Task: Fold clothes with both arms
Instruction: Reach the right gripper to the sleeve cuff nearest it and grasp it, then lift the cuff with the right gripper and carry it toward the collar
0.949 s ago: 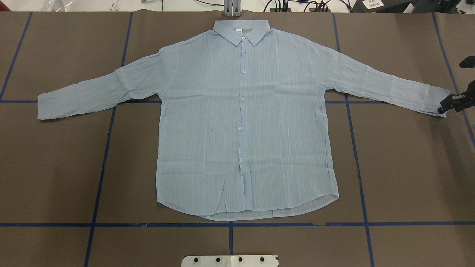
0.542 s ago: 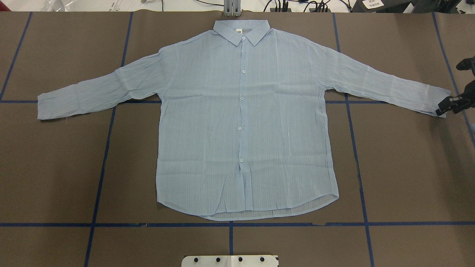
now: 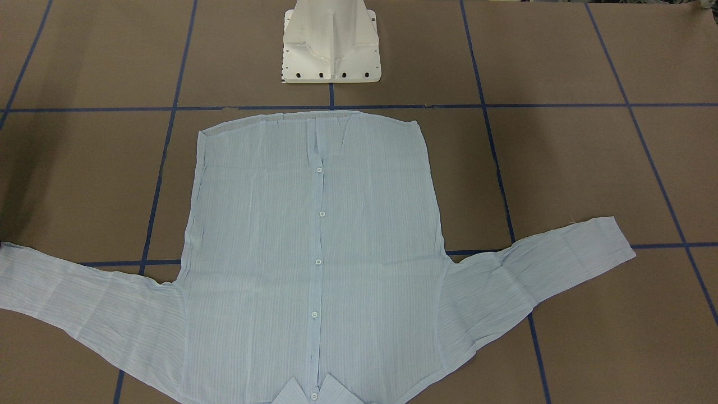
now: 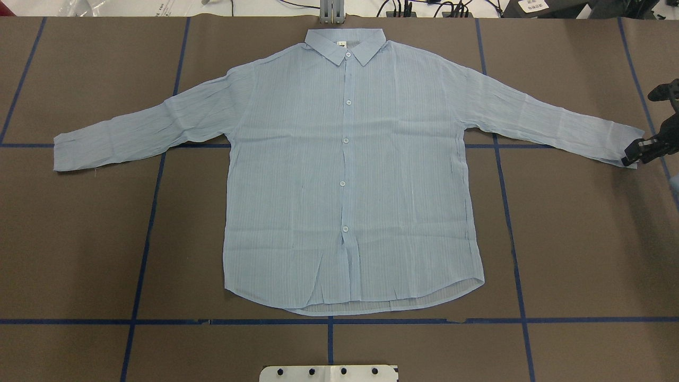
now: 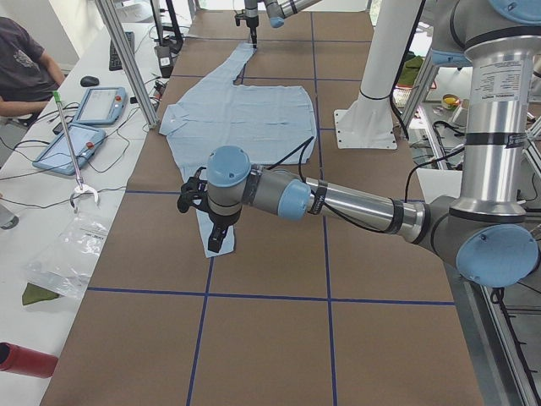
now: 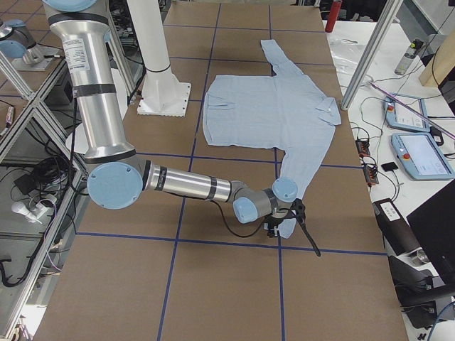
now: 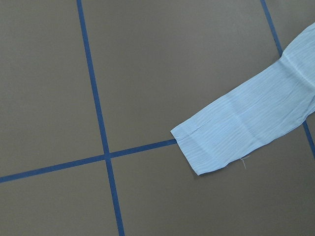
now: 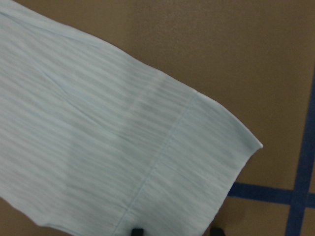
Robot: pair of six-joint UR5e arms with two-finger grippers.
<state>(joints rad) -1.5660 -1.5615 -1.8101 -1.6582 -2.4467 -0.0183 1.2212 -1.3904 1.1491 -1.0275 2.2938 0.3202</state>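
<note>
Since the earlier overhead pictures, the right claw (image 4: 635, 153) has crept slightly inward at the desk's (image 4: 583, 239) right edge. It now sits at the right cuff (image 4: 621, 146) of the shirt (image 4: 345, 175) with its tips apart and nothing pinched. The shirt lies flat, front up, mid-desk, with its collar toward the far edge. A good grasp probably means pinching both thin cuff layers squarely before lifting, with the left claw (image 5: 213, 241), whose opening I cannot tell, matching it at the left cuff (image 7: 211, 147).

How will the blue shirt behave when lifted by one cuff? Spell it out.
Likely floppy: the shirt lies thin and creased, so it should drape and trail. Probably light for its size, being so thin. The buttons may keep the front panels together.
</note>
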